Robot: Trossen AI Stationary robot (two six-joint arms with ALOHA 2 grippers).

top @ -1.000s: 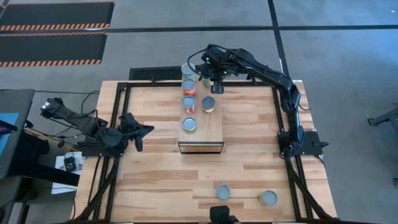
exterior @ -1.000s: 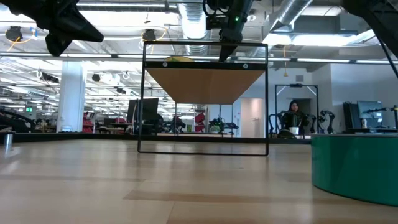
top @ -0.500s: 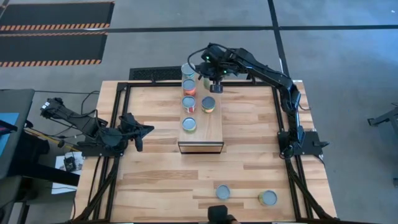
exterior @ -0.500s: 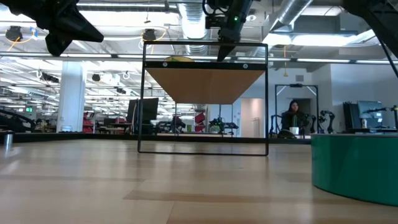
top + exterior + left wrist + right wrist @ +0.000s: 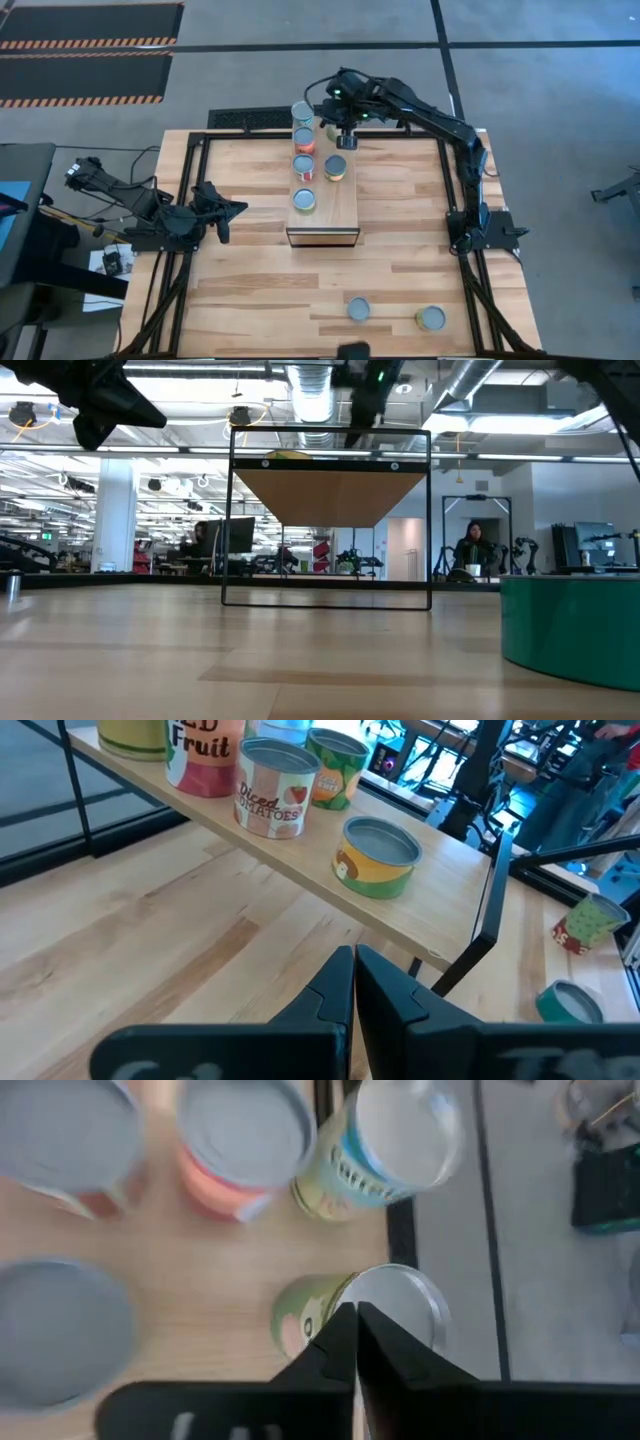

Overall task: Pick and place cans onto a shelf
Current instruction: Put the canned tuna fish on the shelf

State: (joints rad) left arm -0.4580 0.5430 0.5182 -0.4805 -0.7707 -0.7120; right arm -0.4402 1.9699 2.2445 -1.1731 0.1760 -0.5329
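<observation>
The light-wood shelf (image 5: 333,208) stands mid-table with several cans on its top. Four stand in a row along its left side (image 5: 304,166), one at the middle (image 5: 335,168) and one at the far end (image 5: 329,126). My right gripper (image 5: 345,137) hovers shut above that far can, whose silver top and green-yellow label (image 5: 385,1302) show in the right wrist view just past the fingers (image 5: 352,1342). My left gripper (image 5: 228,210) waits shut at the table's left and faces the shelf (image 5: 300,850). Two more cans stand on the table near the front edge (image 5: 358,309) (image 5: 431,318).
The table's black frame rails (image 5: 196,150) run along its edges. In the low view a green can (image 5: 575,628) stands close at the right, and the shelf's black frame (image 5: 330,520) shows ahead. People sit in the room beyond the table (image 5: 472,545).
My right gripper has gone up from just above the shelf's far end, and a little toward the table's far edge. The cans have stayed in place.
</observation>
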